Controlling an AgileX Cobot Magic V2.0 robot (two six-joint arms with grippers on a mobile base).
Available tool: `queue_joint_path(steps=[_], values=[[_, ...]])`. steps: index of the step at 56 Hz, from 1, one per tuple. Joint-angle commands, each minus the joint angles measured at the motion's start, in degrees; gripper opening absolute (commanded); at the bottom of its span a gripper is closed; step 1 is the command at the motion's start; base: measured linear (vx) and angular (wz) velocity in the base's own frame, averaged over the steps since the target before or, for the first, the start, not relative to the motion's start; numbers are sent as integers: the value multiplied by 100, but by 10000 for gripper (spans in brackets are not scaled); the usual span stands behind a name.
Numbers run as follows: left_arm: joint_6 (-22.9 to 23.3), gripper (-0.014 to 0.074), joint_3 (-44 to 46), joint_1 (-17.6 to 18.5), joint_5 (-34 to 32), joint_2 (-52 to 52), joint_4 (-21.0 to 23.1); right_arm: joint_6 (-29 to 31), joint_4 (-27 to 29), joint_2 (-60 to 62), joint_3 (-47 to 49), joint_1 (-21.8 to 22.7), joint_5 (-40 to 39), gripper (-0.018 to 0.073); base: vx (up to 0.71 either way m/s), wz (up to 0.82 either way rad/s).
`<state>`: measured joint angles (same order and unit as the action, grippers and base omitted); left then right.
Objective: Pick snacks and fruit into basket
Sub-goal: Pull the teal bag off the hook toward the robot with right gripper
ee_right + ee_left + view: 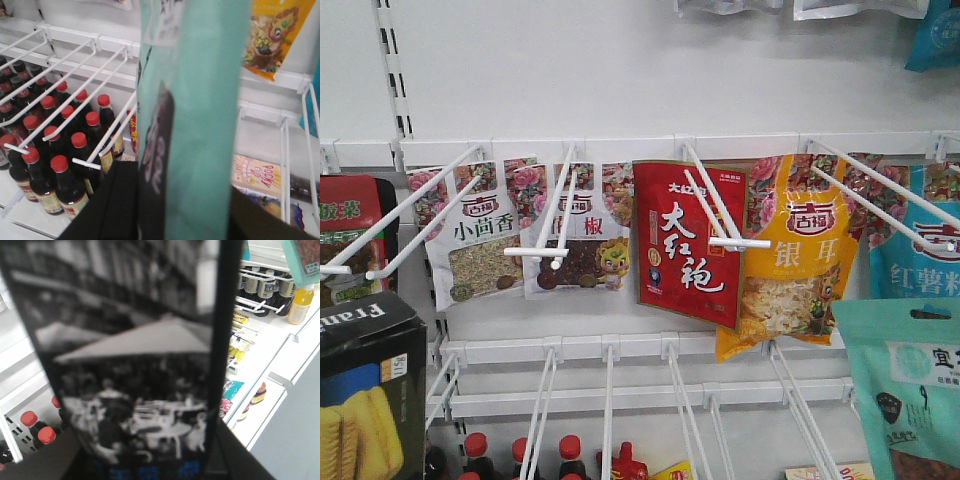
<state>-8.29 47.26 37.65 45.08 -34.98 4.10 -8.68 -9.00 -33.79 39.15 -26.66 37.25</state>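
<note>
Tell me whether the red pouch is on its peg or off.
On: the red pouch hangs from a white peg.

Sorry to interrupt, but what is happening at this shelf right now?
The robot faces a shop rack of hanging pouches. Its left gripper seems to hold the Fran box, its right gripper the teal pouch, both up in front of the rack. No basket is in view.

A black box [370,395] pictures yellow biscuits; the teal pouch [910,400] carries a black label.
</note>
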Motion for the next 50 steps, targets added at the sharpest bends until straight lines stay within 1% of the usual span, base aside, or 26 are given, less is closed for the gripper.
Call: queue_joint_path(steps=[1,15,30,37,50], values=[[3,-8,230,-5,-521,-9,29,-49,-112,14,208,-130,-647,-8,0,0],[3,-8,230,-5,-521,-9,29,150,-153,14,810,-130,-488,-8,0,0],[3,-8,230,-5,-521,-9,29,150,63,49,1349,-130,303,-7,0,0],[3,-8,230,-5,-521,-9,29,150,181,189,1361,-130,320,-7,0,0],[3,-8,230,-5,-521,-9,29,150,187,453,1361,-130,283,-7,0,0]])
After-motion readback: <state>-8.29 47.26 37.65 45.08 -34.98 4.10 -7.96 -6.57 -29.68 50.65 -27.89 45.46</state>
